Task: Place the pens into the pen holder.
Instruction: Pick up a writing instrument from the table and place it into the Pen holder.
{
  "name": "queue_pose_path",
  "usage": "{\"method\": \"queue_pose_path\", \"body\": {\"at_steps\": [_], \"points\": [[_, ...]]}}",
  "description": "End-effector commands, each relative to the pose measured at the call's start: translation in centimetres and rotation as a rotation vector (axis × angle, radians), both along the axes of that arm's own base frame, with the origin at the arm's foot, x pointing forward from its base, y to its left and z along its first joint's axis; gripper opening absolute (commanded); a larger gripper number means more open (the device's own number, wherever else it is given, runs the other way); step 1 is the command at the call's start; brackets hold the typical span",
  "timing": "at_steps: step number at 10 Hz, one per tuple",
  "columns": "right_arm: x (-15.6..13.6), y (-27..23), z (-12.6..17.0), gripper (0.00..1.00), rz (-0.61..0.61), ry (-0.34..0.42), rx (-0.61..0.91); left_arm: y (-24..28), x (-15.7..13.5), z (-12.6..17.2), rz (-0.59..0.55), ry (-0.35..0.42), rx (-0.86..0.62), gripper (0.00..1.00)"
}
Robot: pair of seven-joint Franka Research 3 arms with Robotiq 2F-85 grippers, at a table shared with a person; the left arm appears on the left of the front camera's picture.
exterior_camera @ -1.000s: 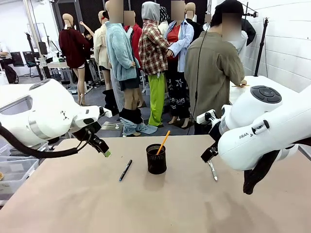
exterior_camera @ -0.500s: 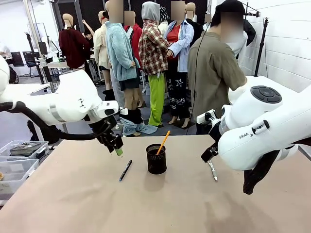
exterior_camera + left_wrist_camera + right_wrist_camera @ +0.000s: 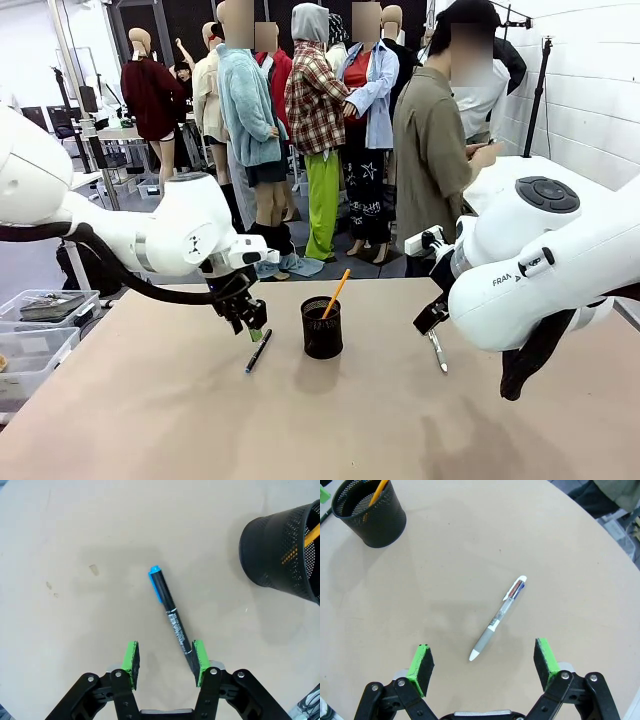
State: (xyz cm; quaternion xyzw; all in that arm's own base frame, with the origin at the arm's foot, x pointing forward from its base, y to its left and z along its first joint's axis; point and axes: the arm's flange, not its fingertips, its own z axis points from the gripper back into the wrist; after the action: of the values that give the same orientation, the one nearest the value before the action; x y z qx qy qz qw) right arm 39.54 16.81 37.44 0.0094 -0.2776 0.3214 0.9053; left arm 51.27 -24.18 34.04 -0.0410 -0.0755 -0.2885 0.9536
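Note:
The black mesh pen holder (image 3: 321, 328) stands mid-table with the orange-yellow pencil (image 3: 336, 292) leaning in it. Left of it, the black pen (image 3: 258, 351) lies flat. My left gripper (image 3: 255, 333) hangs open just above that pen's far end. In the left wrist view the black pen (image 3: 170, 615), blue-capped, runs from the open table down to the right pad of my left gripper (image 3: 165, 652); the holder (image 3: 285, 552) is at upper right. The silver-grey pen (image 3: 499, 617) lies flat on the table, with my right gripper (image 3: 484, 657) open above it. The holder (image 3: 370, 512) sits close to the black pen.
A person (image 3: 435, 150) stands beyond the table's far edge, turned sideways. Clear plastic bins (image 3: 40, 310) sit off the table's left side. The tan tabletop (image 3: 330, 430) is bare toward the near edge.
My left arm has swung right and down from the table's left edge to just over the black pen. The right arm and all pens have stayed put.

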Motion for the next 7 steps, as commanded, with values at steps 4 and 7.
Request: {"method": "queue_pose_path", "body": {"at_steps": [4, 7], "points": [[0.0, 0.0, -0.1, 1.00, 0.000, 0.001, 0.000, -2.5, 1.0, -2.2, 0.021, -0.026, 0.047, 0.56], [0.0, 0.0, -0.1, 1.00, 0.000, 0.001, 0.000, -2.6, 1.6, -3.0, 0.042, -0.025, 0.080, 0.56]]}}
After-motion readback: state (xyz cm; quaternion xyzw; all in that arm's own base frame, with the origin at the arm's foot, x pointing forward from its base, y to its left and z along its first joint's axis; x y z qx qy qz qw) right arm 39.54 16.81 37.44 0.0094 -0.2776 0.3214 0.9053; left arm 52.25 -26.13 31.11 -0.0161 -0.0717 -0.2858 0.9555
